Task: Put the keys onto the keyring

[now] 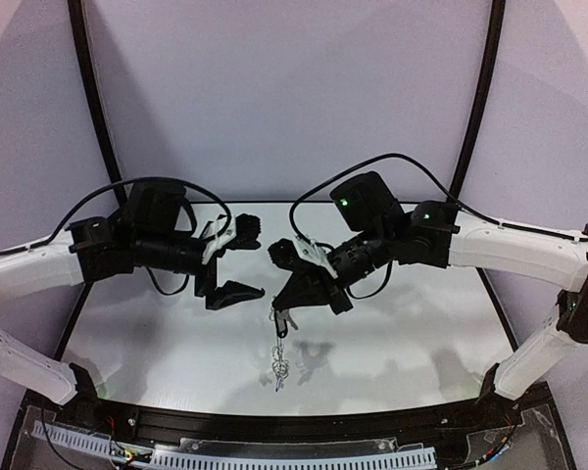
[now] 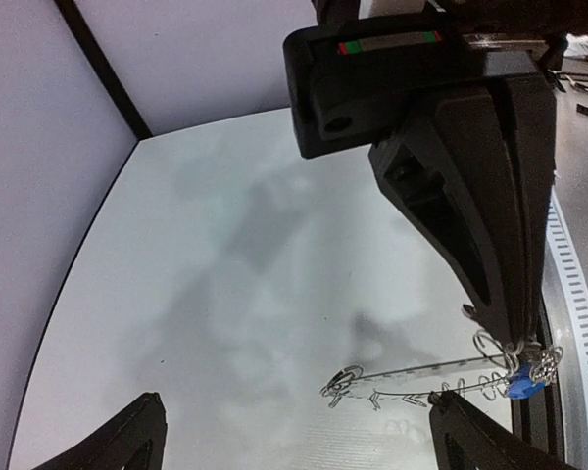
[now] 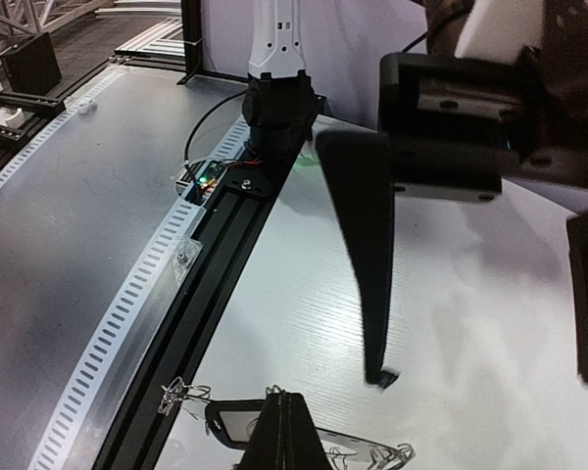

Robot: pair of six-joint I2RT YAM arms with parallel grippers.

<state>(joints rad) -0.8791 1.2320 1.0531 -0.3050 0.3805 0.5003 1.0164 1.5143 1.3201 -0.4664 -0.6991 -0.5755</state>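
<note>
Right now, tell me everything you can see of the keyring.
The keyring looks like a thin, flat, grey metal ring, seen edge-on from the left wrist, with small wire loops strung along its rim. It dangles over the white table, pinched at one end by the shut right gripper. A blue-headed key sits at that held end. Whether its free end touches the table cannot be told.

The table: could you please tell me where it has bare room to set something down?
Bare: the table on both sides of the keyring, out to its edges. Crowded: the middle, around the left gripper and right gripper.
</note>
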